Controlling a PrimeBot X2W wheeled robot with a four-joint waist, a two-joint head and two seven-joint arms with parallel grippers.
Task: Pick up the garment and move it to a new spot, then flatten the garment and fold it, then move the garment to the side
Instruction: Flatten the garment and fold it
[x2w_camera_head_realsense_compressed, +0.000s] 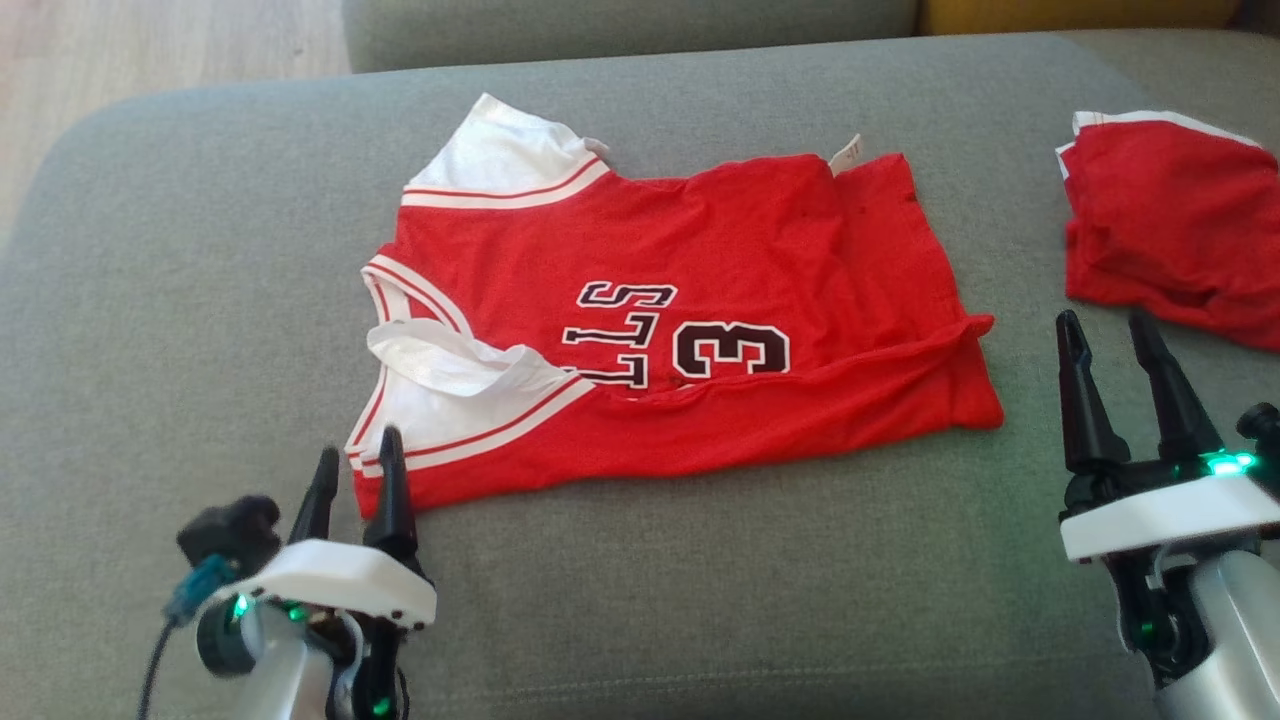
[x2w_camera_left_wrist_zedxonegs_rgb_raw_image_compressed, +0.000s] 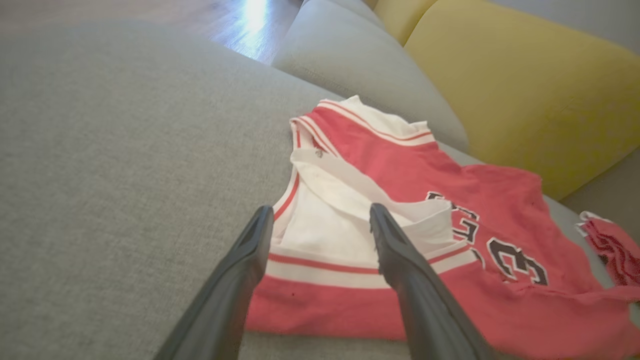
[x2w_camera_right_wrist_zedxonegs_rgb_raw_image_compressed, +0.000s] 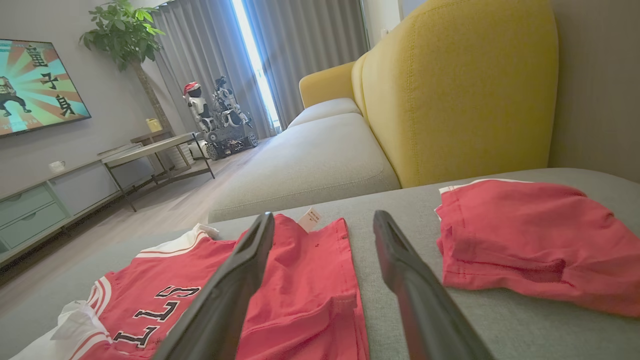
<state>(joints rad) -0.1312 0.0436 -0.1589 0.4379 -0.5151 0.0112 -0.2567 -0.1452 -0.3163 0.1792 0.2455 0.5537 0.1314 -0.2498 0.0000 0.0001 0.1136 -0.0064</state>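
Two hands spread wide, empty: left hand (x2w_camera_head_realsense_compressed: 358, 447) near jersey (x2w_camera_head_realsense_compressed: 700, 230) shoulder, right hand (x2w_camera_head_realsense_compressed: 1104, 320) near hem.

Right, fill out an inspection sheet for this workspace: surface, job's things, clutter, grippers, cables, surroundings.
Surface: grey cushion, bare around the clothes.
Job's things: jersey lies spread, near edge doubled over, white armhole rumpled.
Clutter: folded red cloth at the right, apart from the jersey.
Grippers: left gripper open over the jersey's near corner, contact unclear; right gripper open, empty, near the gap between jersey and cloth.
Cables: dark cable at the left wrist.
Surroundings: yellow backrest, TV, plant, another robot by the curtains.
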